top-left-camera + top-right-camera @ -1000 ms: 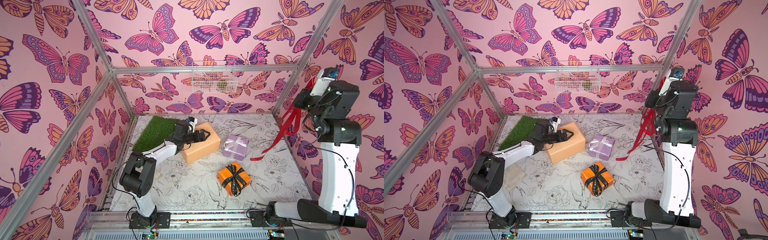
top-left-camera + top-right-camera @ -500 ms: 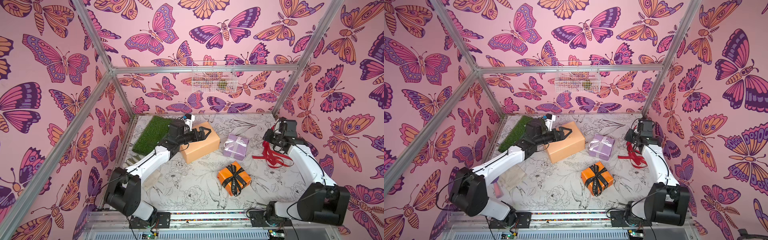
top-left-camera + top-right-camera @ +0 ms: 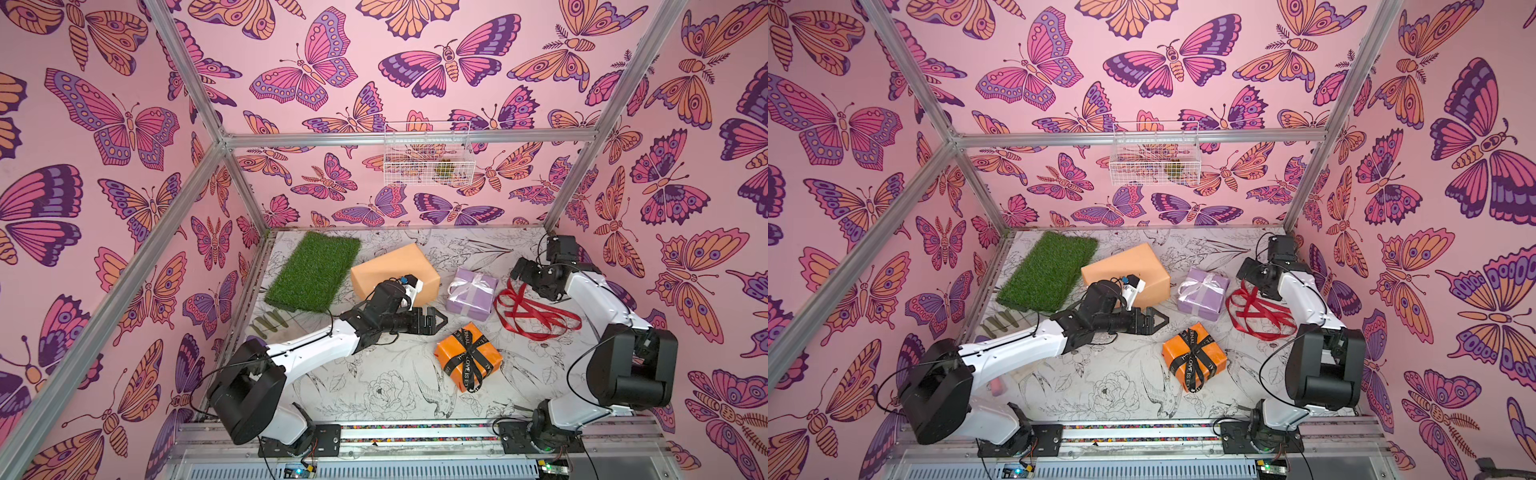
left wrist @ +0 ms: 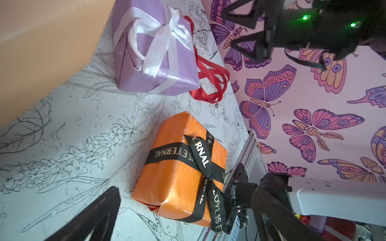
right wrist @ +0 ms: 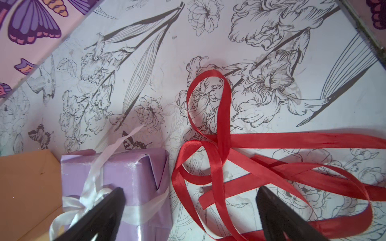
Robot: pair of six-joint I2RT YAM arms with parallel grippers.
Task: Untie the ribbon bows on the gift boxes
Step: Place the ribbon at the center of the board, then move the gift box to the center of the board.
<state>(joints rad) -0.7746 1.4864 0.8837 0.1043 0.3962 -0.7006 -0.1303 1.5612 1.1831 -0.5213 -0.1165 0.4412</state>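
The red ribbon point(image 3: 532, 311) point(image 5: 221, 146) lies loose in coils on the table, right of the lilac cube point(image 3: 471, 293) point(image 4: 129, 73), whose white bow point(image 4: 167, 35) is tied. My right gripper point(image 3: 521, 270) point(image 5: 191, 189) hangs open just above the ribbon's far end, holding nothing. The orange cube point(image 3: 467, 357) point(image 4: 173, 167) keeps its black lettered bow point(image 4: 200, 158) tied. My left gripper point(image 3: 436, 322) point(image 4: 188, 189) is open and empty, low over the table between the bare peach-tan box point(image 3: 395, 274) and the orange cube.
A green grass mat point(image 3: 316, 270) lies at the back left, with dark green sticks point(image 3: 270, 324) on the table in front of it. A white wire basket point(image 3: 426, 153) hangs on the back wall. Butterfly walls close in on three sides.
My right arm came down from high by the right wall, laid the red ribbon on the table and opened. My left gripper drew back from the peach-tan box toward the orange cube.
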